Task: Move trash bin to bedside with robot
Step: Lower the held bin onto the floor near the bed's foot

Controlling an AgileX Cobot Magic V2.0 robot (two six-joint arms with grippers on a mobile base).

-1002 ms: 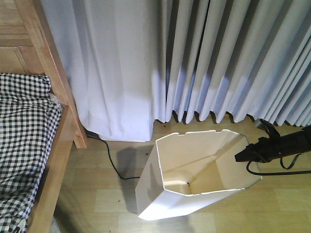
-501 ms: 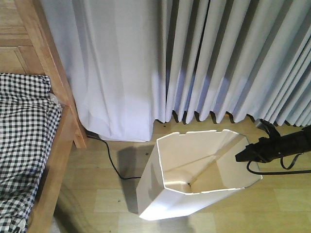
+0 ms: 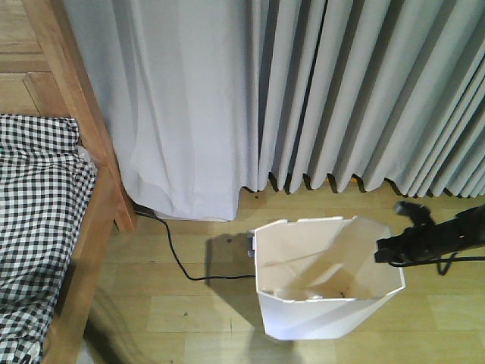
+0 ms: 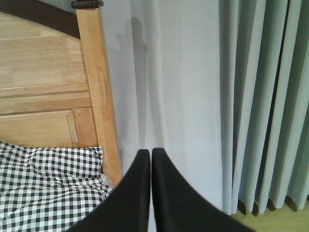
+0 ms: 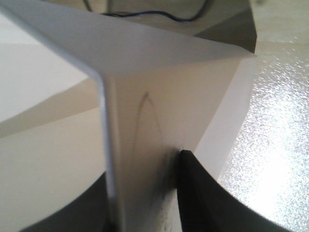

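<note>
The white trash bin (image 3: 326, 315) stands upright on the wooden floor, its cream inside showing, to the right of the bed. My right gripper (image 3: 383, 254) comes in from the right and is shut on the bin's right rim. In the right wrist view the thin bin wall (image 5: 145, 96) sits pinched between the two black fingers of the right gripper (image 5: 145, 166). The bed (image 3: 98, 227) with checked bedding (image 3: 38, 220) is at the left. My left gripper (image 4: 150, 152) is shut and empty, facing the wooden bed frame (image 4: 99, 96) and the curtain.
Grey curtains (image 3: 303, 91) hang to the floor behind the bin. A black cable (image 3: 178, 262) runs across the floor between the bed leg and the bin. Bare wooden floor (image 3: 182, 311) lies between bed and bin.
The bin was tilted over to the right; now it stands upright and sits slightly further right and lower in view. My right gripper dropped a little with the rim.
</note>
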